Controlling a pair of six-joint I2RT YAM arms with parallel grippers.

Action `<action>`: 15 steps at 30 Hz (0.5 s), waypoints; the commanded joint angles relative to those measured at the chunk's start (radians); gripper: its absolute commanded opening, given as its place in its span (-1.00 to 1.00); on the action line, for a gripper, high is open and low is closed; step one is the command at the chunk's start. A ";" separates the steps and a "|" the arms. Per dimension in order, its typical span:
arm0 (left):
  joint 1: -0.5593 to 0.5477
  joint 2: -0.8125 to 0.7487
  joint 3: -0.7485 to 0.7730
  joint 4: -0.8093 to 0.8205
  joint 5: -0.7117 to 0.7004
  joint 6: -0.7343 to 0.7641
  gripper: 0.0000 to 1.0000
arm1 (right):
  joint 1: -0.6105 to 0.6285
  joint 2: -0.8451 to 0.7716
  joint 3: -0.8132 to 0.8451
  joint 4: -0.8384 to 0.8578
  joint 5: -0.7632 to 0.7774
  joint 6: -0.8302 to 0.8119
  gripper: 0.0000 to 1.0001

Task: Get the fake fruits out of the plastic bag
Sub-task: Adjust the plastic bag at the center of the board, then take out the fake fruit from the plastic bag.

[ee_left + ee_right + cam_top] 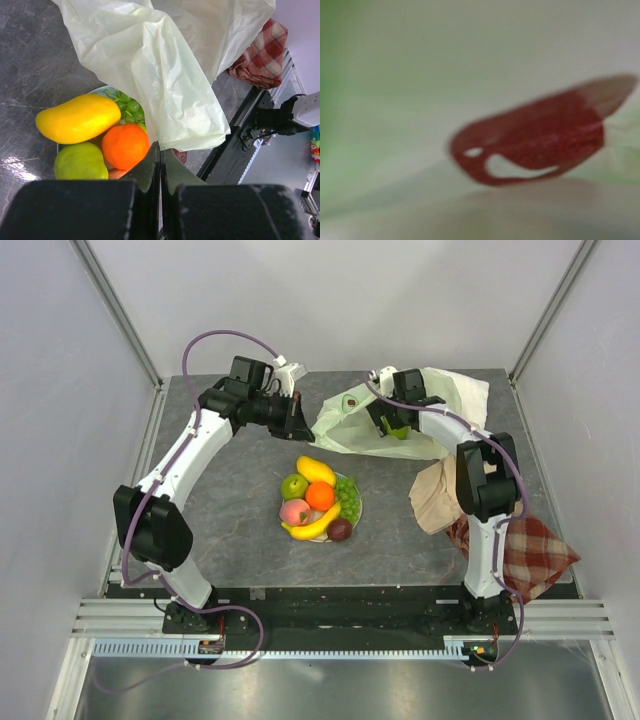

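Observation:
The pale-green plastic bag (405, 412) lies at the back of the table. My left gripper (295, 423) is at its left edge; in the left wrist view the jaws (160, 150) are shut with the bag's fold (165, 65) running down to the tips. My right gripper (390, 425) reaches into the bag beside something green (400, 432); its fingers are hidden. The right wrist view shows only blurred bag film (470, 60) with a red print (535, 137). A green and dark print (350, 400) shows at the bag's mouth. Mango (316, 470), apple (294, 486), orange (320, 496), peach (295, 511), banana (315, 526), grapes (347, 495) and purple fruit (340, 529) sit on a plate (358, 508).
A beige cloth (435, 495) and a plaid cloth (525, 550) lie at the right by the right arm's base. The plaid cloth also shows in the left wrist view (262, 52). Walls close in the table on the left, back and right.

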 commanded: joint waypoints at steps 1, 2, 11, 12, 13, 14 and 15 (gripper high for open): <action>0.002 -0.010 0.044 -0.024 -0.020 0.043 -0.97 | -0.008 0.073 0.046 -0.009 -0.016 0.063 0.96; 0.002 -0.010 0.048 -0.024 -0.021 0.043 -0.97 | -0.008 0.078 0.043 -0.013 -0.018 0.066 0.96; 0.000 0.006 0.079 -0.016 -0.051 0.032 -0.97 | -0.033 -0.014 0.047 -0.055 -0.136 0.074 0.36; 0.000 0.014 0.094 -0.015 -0.054 0.025 -0.97 | -0.034 -0.054 0.055 -0.059 -0.169 0.077 0.33; 0.000 0.020 0.103 -0.013 -0.061 0.023 -0.96 | -0.037 -0.072 0.062 -0.068 -0.189 0.082 0.33; 0.000 0.037 0.113 -0.013 -0.069 0.020 -0.97 | -0.042 -0.092 0.085 -0.076 -0.217 0.085 0.32; 0.002 0.043 0.134 -0.010 -0.074 0.017 -0.97 | -0.045 -0.124 0.099 -0.088 -0.273 0.092 0.30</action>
